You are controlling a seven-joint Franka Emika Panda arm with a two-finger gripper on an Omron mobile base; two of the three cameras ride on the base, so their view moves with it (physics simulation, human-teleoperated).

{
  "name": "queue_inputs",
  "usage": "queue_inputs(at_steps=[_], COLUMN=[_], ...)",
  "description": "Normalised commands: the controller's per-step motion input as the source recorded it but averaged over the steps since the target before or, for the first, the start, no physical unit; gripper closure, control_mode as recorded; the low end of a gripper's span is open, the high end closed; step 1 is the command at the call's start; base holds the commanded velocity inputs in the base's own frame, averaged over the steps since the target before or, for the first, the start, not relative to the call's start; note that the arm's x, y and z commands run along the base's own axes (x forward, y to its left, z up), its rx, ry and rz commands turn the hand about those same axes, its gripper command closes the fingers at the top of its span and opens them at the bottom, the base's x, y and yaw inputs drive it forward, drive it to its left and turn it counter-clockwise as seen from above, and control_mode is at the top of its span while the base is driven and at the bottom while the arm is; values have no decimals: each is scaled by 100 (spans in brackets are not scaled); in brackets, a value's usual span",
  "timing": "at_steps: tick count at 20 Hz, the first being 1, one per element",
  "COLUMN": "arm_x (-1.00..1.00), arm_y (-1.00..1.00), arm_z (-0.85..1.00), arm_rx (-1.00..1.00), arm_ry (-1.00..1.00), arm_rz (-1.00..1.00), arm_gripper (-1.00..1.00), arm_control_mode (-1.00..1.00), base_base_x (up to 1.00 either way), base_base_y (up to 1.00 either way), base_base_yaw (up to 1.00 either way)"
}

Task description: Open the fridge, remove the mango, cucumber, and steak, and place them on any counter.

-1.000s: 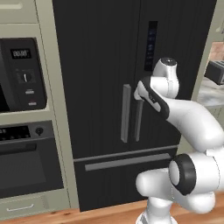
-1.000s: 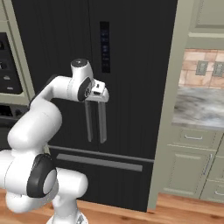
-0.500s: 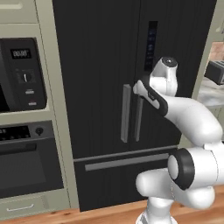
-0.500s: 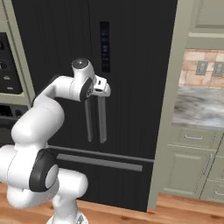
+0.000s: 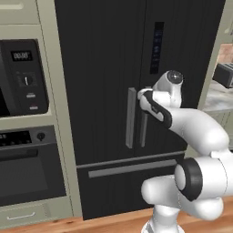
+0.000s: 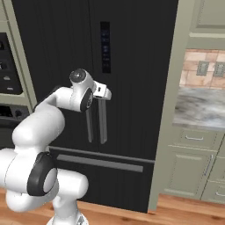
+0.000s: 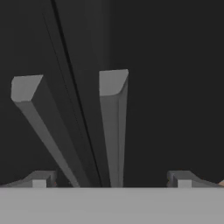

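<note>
The fridge (image 5: 118, 91) stands shut between the oven cabinetry (image 5: 27, 136) on its left and the counter (image 6: 200, 107) on its right, so the mango, cucumber and steak are presumably behind its doors. The opening step is in hand: the gripper (image 7: 111, 179) hangs at the top of the two grey bar handles with its fingertips (image 7: 39, 179) spread wide and nothing between them but air. In the hand view the right-door handle (image 7: 113, 127) sits between the fingers, the left-door handle (image 7: 39, 118) just beside it across the door seam. The next move likely calls for advancing until the fingers straddle that bar, clamping it, then pulling outward along the door's arc.
</note>
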Motion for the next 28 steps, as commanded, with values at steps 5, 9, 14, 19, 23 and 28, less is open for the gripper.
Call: queue_inputs(at_steps=[5,9,14,19,23,28], arm_x=[22,29,31,41,45,39], arm_y=[0,0,-2,-1,-4,-1], arm_z=[-10,-9,-3,-1,-7,-18], arm_rx=[0,0,1,1,1,0], arm_ry=[-2,-1,0,0,0,0], arm_rz=[-2,-1,-1,0,0,0], arm_gripper=[-100,-100,-100,-100,-100,-100], arm_control_mode=[-100,-100,-100,-100,-100,-100], base_base_x=[0,0,0,0,0,0], base_base_y=[0,0,0,0,0,0], base_base_yaw=[0,0,0,0,0,0])
